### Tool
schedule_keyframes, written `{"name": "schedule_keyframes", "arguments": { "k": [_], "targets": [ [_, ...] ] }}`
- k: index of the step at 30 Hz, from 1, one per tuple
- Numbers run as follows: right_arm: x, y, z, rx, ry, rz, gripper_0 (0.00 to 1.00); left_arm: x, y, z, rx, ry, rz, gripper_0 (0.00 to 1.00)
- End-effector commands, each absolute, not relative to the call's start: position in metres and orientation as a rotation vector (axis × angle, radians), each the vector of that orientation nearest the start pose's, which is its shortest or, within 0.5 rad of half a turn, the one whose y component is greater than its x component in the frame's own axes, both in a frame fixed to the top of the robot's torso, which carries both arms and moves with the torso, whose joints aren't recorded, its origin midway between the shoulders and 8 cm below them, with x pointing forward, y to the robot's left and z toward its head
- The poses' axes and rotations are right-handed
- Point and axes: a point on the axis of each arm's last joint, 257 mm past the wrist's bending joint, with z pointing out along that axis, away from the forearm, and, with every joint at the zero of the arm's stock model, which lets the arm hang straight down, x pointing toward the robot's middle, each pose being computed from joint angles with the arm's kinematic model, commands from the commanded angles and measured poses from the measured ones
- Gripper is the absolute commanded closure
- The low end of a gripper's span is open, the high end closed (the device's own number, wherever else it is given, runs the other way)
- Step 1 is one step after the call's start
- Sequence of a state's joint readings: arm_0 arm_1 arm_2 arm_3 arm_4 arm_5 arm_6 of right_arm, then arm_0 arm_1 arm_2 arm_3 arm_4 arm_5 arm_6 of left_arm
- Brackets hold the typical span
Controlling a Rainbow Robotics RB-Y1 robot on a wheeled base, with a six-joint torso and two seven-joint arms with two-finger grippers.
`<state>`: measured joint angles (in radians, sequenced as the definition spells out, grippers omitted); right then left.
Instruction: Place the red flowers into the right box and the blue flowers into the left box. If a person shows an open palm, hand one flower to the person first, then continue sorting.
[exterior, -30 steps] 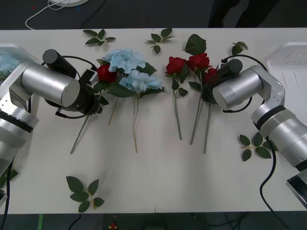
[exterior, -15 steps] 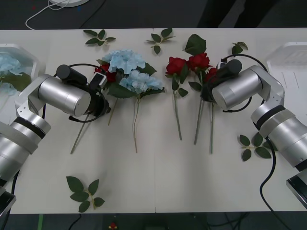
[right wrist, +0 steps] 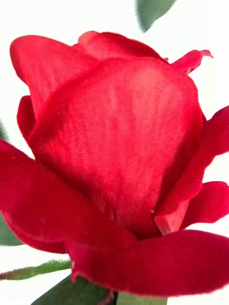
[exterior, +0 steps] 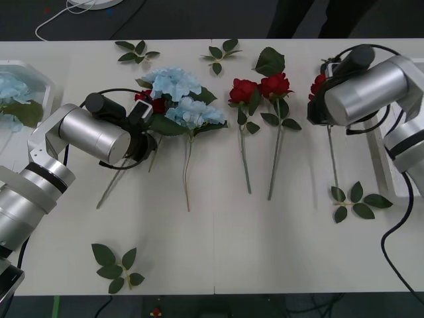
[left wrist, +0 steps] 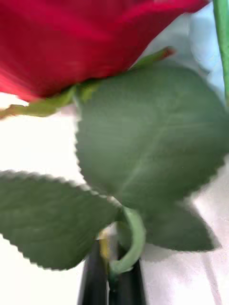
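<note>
My right gripper (exterior: 319,101) is shut on a red flower (exterior: 317,86) and holds it above the table's right side, beside the right box (exterior: 386,173). Its stem (exterior: 331,159) hangs toward me, and its bloom (right wrist: 114,157) sits close in the right wrist view. My left gripper (exterior: 144,129) is shut high on the stem (left wrist: 129,238) of another red flower (exterior: 156,105), which lies against the two blue flowers (exterior: 175,83). Two more red flowers (exterior: 242,89) lie mid-table. The left box (exterior: 41,74) holds a blue flower (exterior: 10,89).
Loose green leaf sprigs lie near the front left (exterior: 116,265), by the right box (exterior: 358,199) and along the far edge (exterior: 222,52). A white cable (exterior: 66,16) runs beyond the table's far left corner.
My right arm has lifted its red flower away from the middle pair and carried it right, next to the right box. My left arm has slid right, onto the rose by the blue flowers.
</note>
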<state>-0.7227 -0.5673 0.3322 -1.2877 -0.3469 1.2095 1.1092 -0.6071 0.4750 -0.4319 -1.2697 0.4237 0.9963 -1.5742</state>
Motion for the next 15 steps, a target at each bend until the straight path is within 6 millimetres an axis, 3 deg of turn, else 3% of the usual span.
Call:
{"name": "schedule_keyframes", "arguments": {
  "k": [1, 4, 6, 8, 13, 15],
  "targets": [
    [0.628, -0.359, -0.159, 0.091, 2.333, -0.235, 1.0, 0.603, 0.209, -0.283, 0.558, 2.329, 0.133, 1.0],
    [0.622, -0.408, -0.144, 0.116, 2.334, -0.293, 1.0, 0.604, 0.228, -0.25, 0.495, 2.336, 0.134, 1.0],
    [0.62, -0.43, -0.137, 0.125, 2.331, -0.329, 1.0, 0.601, 0.235, -0.232, 0.475, 2.344, 0.137, 1.0],
    [0.615, -0.459, -0.129, 0.129, 2.33, -0.385, 1.0, 0.593, 0.249, -0.202, 0.44, 2.358, 0.151, 1.0],
    [0.607, -0.529, -0.116, 0.133, 2.303, -0.509, 1.0, 0.556, 0.287, -0.12, 0.329, 2.374, 0.169, 1.0],
    [0.607, -0.548, -0.114, 0.129, 2.287, -0.529, 1.0, 0.541, 0.298, -0.099, 0.291, 2.37, 0.168, 1.0]
  ]
}}
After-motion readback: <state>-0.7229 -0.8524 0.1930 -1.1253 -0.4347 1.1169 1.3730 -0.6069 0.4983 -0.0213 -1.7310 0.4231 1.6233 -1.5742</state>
